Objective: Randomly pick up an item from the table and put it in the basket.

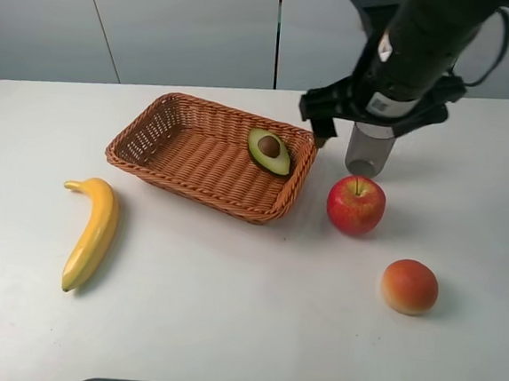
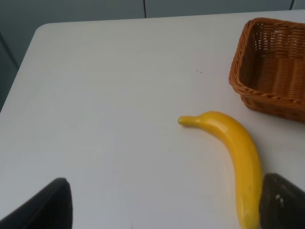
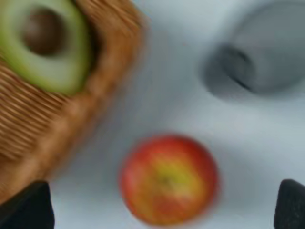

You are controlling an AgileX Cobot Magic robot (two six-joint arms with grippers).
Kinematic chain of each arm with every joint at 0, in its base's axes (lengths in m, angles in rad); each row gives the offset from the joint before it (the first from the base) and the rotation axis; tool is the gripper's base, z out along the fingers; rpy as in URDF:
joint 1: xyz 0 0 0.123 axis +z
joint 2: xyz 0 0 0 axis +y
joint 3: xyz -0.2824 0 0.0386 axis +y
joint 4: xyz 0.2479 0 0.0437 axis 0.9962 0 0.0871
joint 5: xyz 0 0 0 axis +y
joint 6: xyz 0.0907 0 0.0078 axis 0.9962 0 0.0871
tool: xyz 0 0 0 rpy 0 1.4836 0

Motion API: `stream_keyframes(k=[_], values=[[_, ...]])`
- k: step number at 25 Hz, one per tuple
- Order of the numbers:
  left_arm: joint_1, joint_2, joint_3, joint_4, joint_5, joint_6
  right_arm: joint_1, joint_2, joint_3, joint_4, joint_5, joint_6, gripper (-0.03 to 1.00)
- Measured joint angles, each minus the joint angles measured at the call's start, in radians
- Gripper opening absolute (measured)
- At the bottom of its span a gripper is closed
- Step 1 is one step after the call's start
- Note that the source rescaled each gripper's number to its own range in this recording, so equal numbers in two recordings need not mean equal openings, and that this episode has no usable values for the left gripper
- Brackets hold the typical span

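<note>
The halved avocado (image 1: 269,151), green flesh with a brown pit, lies inside the orange-brown wicker basket (image 1: 168,156) at its right end, leaning on the wall. It shows blurred in the right wrist view (image 3: 52,52), inside the basket (image 3: 57,124). My right gripper (image 1: 372,121) hangs above the table just right of the basket, open and empty; in its wrist view (image 3: 157,205) only the two dark fingertips (image 3: 26,207) show, far apart. My left gripper (image 2: 162,210) is open and empty, high over the white table (image 2: 105,95) beside the banana.
A yellow banana (image 1: 91,232) (image 2: 236,148) lies left of the basket. A red apple (image 1: 356,204) (image 3: 169,179) sits right of the basket, a grey cup (image 1: 369,149) (image 3: 267,52) behind it, and an orange-red fruit (image 1: 409,286) nearer the front right.
</note>
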Motion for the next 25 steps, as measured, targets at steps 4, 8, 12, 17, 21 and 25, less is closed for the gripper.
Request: stream_keyframes(k=[4, 8, 12, 17, 21, 25], values=[[0.000, 0.000, 0.000, 0.000, 0.000, 0.000, -0.132, -0.185, 0.137, 0.092, 0.073, -0.095, 1.00], [0.000, 0.000, 0.000, 0.000, 0.000, 0.000, -0.276, -0.387, 0.259, 0.129, 0.132, -0.162, 1.00], [0.000, 0.000, 0.000, 0.000, 0.000, 0.000, -0.363, -0.600, 0.343, 0.126, 0.196, -0.191, 1.00], [0.000, 0.000, 0.000, 0.000, 0.000, 0.000, -0.371, -0.882, 0.396, 0.124, 0.224, -0.202, 1.00], [0.000, 0.000, 0.000, 0.000, 0.000, 0.000, -0.371, -1.105, 0.398, 0.124, 0.242, -0.224, 1.00], [0.000, 0.000, 0.000, 0.000, 0.000, 0.000, -0.371, -1.261, 0.398, 0.124, 0.281, -0.228, 1.00]])
